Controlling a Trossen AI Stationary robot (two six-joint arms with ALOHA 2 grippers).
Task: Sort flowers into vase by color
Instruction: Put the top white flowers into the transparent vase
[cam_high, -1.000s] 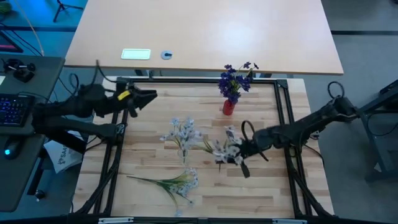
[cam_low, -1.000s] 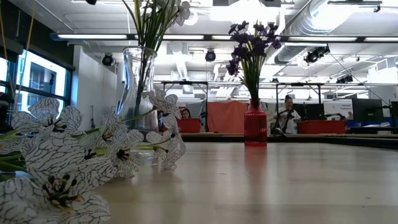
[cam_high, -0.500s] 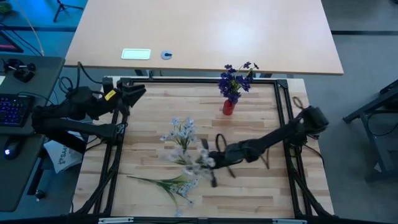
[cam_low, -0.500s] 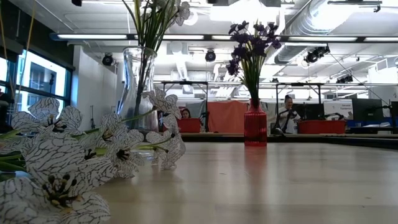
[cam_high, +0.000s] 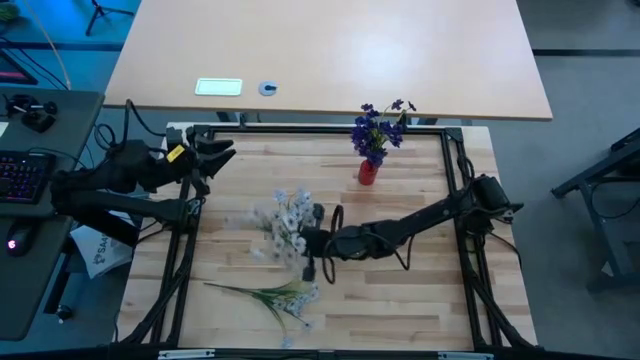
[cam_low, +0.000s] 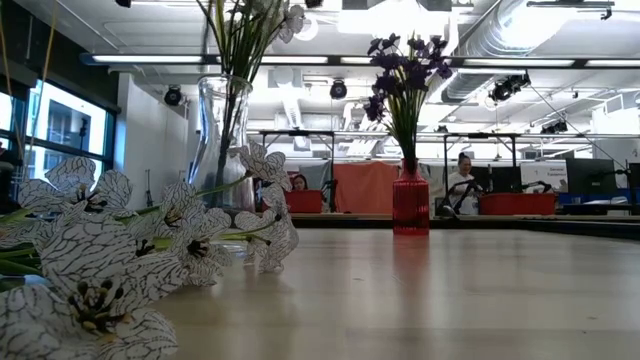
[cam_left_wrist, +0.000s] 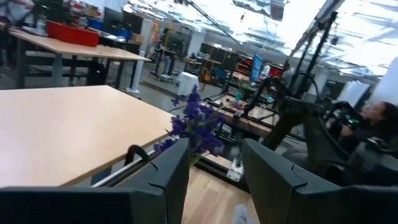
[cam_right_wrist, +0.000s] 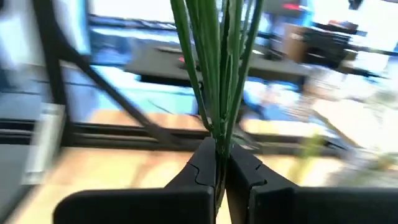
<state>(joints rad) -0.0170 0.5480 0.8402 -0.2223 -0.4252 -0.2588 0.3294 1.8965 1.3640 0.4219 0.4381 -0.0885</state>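
Observation:
My right gripper reaches in from the table's right to the middle, shut on a pale white sprig whose blurred blossoms show to its left. Beside it is the clear glass vase with white flowers. Another white sprig lies flat near the table's near edge; its blossoms fill the low view's foreground. The red vase stands upright by the far rail, holding purple flowers. My left gripper hangs open over the far-left corner. My right gripper pinches a bundle of thin green stems between its two fingers. It comes in from the table's right. The stems run on past the fingertips, and the blossom end is blurred on the left of the fingers in the high view.
A black metal frame borders the wooden work surface. A second tan table lies beyond the far edge with a white card on it. People sit in the room behind. Bare wood spreads on the right half.
My right gripper has swept from the table's right-middle toward the left, carrying the white sprig up to the glass vase; its arm has stretched out. My left gripper has drawn back a little toward the left edge. The lying sprig and both vases have stayed put.

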